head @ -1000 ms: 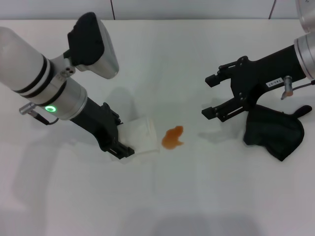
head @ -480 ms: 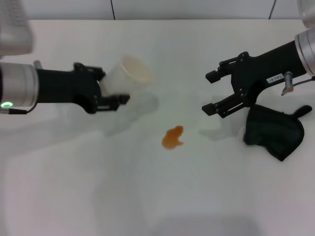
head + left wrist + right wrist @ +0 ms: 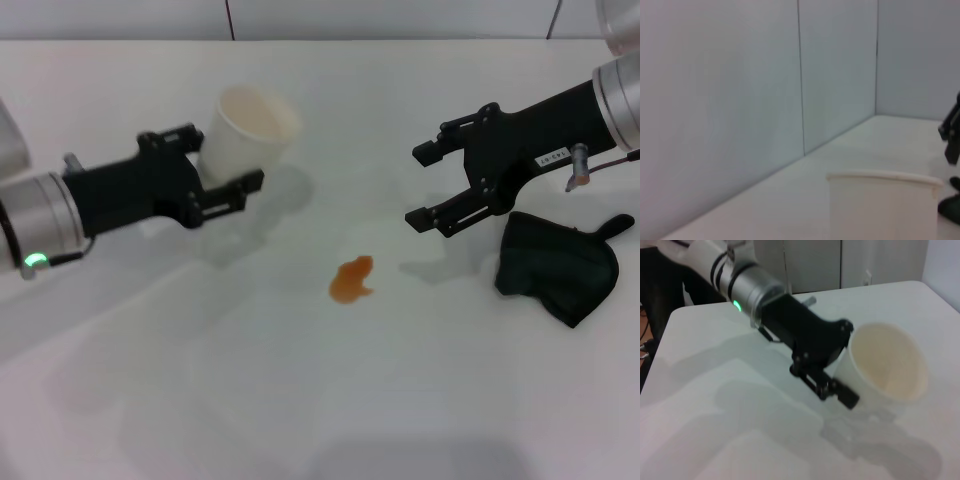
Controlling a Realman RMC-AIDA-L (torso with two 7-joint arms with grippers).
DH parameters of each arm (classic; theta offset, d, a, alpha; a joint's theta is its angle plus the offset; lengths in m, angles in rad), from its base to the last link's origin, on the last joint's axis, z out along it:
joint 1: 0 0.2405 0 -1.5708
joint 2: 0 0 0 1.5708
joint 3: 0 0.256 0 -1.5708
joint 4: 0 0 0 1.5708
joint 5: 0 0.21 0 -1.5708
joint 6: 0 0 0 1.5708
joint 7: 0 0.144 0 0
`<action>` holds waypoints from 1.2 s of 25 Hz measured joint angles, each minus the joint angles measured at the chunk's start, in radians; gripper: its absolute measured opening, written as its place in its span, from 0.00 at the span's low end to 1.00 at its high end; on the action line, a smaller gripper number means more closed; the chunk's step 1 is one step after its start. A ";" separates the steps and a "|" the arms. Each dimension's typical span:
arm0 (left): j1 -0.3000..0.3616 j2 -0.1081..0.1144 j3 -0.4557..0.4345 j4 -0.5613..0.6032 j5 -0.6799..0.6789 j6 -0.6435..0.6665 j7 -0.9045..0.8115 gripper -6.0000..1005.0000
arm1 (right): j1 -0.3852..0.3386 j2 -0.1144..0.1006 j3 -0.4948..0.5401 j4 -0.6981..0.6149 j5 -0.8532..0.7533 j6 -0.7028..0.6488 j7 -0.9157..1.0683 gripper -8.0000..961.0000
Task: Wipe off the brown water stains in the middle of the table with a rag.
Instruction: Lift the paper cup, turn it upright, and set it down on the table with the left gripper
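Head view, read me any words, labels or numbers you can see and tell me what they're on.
White sticker on the right arm, just behind the right tool: dark characters, too small and blurred to read.
Cup held in the left tool: no print.
Rag and table: no print.

The left arm is reaching in from the left side of the scene with its black wrist stretched toward the middle, and the left hand (image 3: 222, 168) is clamping its fingers on the white cup (image 3: 250, 135), holding it tilted above the counter. The right arm is extending in from the far right, angled down toward the centre, and the right hand (image 3: 430, 185) is hovering with its two fingers spread wide apart, gripping nothing.
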 joint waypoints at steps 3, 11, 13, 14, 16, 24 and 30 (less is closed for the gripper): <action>-0.016 -0.002 0.002 -0.106 -0.024 -0.046 0.076 0.68 | 0.000 0.000 0.000 0.000 0.000 0.001 -0.001 0.89; -0.037 -0.004 0.003 -0.267 -0.067 -0.135 0.148 0.68 | 0.000 0.002 0.000 0.002 0.002 0.001 -0.003 0.89; -0.047 -0.005 0.002 -0.295 -0.068 -0.155 0.149 0.68 | -0.002 0.002 0.000 0.002 0.002 0.000 -0.003 0.89; -0.049 -0.005 0.002 -0.304 -0.068 -0.163 0.150 0.68 | -0.003 0.002 0.000 0.001 0.002 0.000 -0.004 0.89; -0.053 -0.005 0.002 -0.317 -0.068 -0.176 0.152 0.68 | -0.005 0.002 0.000 0.001 0.002 -0.001 -0.005 0.89; -0.046 -0.008 0.002 -0.332 -0.069 -0.195 0.157 0.68 | -0.010 0.002 0.001 0.002 0.003 0.000 -0.009 0.89; -0.029 -0.008 -0.001 -0.333 -0.069 -0.196 0.170 0.70 | -0.012 0.001 0.004 0.002 0.003 -0.001 -0.012 0.89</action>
